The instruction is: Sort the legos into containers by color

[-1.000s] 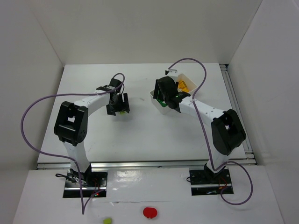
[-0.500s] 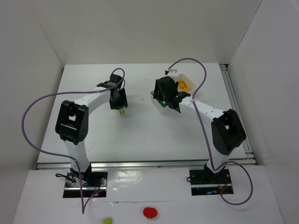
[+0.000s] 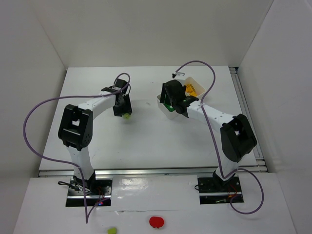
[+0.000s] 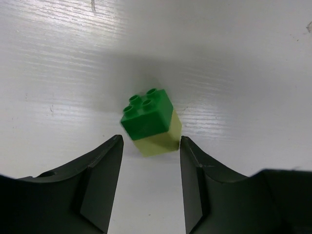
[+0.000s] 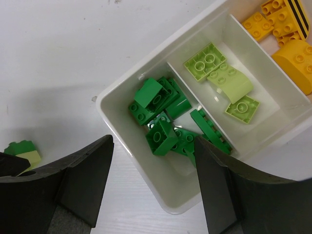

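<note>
A dark green lego [image 4: 147, 113] sits stacked on a pale lime lego [image 4: 161, 140] on the table; the pair shows in the top view [image 3: 126, 116]. My left gripper [image 4: 150, 142] [image 3: 121, 105] is open and empty, its fingertips on either side of the pair's near edge, not gripping. The white three-compartment tray [image 5: 122, 139] [image 3: 169, 114] holds several dark green legos [image 5: 163, 131], lime legos [image 5: 222, 80] and orange-yellow legos [image 5: 280, 29], each colour in its own compartment. My right gripper [image 5: 152, 146] [image 3: 174, 100] is open and empty above the tray's green end.
The stacked pair also shows at the lower left of the right wrist view [image 5: 19, 150]. A flat red round thing [image 3: 156, 222] and a small lime piece [image 3: 112, 230] lie on the front ledge by the arm bases. White walls stand close on three sides.
My left gripper has closed partway, still at the stacked pair, which stays on the table. The right arm has not moved.
</note>
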Action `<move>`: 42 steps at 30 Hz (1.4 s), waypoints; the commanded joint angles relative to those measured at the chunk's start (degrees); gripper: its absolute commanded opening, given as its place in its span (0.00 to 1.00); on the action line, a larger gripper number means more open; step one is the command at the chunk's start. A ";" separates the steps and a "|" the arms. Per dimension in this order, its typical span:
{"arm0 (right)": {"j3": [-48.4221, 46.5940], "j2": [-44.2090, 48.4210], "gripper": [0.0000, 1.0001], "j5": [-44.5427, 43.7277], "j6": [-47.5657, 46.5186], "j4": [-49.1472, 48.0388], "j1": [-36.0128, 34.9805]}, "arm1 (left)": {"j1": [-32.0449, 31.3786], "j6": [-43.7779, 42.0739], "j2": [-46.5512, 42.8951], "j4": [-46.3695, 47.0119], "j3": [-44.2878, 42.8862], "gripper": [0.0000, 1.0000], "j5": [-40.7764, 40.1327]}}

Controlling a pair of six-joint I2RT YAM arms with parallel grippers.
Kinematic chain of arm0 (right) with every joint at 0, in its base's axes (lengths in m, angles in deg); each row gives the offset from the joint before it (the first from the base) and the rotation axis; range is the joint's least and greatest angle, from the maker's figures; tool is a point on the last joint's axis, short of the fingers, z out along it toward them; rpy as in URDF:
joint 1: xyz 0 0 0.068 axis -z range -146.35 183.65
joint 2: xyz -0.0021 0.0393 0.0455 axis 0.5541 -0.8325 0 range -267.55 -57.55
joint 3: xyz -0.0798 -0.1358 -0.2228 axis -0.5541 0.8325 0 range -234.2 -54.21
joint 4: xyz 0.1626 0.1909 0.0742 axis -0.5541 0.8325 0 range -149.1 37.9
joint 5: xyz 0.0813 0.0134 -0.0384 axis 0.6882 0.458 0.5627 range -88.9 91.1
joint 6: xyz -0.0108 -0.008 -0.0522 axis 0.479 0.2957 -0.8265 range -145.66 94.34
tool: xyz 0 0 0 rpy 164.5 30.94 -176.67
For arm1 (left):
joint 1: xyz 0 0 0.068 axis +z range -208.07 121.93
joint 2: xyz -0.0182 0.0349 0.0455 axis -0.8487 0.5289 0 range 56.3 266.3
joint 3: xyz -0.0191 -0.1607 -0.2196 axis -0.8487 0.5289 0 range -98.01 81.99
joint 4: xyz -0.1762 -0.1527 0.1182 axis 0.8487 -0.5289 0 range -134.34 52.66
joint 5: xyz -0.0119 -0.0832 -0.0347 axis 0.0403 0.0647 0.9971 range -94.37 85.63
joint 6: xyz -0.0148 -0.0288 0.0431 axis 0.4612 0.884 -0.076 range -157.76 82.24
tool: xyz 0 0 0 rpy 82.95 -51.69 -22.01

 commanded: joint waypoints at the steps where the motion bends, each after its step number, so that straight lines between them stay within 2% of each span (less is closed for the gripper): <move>1: -1.00 1.43 0.74 -0.25 -0.70 0.63 0.29 | -0.26 0.33 -1.15 -0.82 0.78 0.60 -0.93; 5: -1.00 1.43 0.74 -0.25 -0.70 1.16 0.29 | -0.26 0.33 -1.68 -0.82 0.78 0.65 -0.93; 19: -1.00 1.96 0.74 -0.25 -0.70 1.16 0.29 | 0.27 -2.31 0.17 0.32 -0.45 0.62 0.12; 26: -1.00 1.96 0.74 -0.25 -0.70 1.68 0.29 | 0.27 -2.92 0.70 -0.21 0.16 0.48 1.18; 30: -1.00 1.96 0.74 -0.25 -0.70 1.68 0.29 | 0.27 -2.92 0.70 0.32 0.69 0.48 1.18; 35: -3.28 1.43 0.74 1.23 -1.31 3.17 0.29 | 0.27 -4.68 0.70 0.32 -0.53 0.26 1.96; 36: -3.89 1.43 0.74 3.51 -1.84 3.87 0.82 | 0.27 -4.68 0.00 0.32 -0.54 0.19 1.97; 38: -7.30 -0.14 0.74 6.76 -3.60 6.67 0.82 | 0.27 -6.87 -1.23 0.32 -1.15 0.14 2.67; 39: -8.81 -0.67 0.74 10.61 -4.82 7.91 0.82 | 0.27 -8.36 -3.06 0.32 -1.15 0.02 3.46; 42: -13.21 -1.38 0.74 19.77 -6.32 10.56 0.82 | 0.27 -10.65 -7.11 2.69 -0.02 0.00 5.57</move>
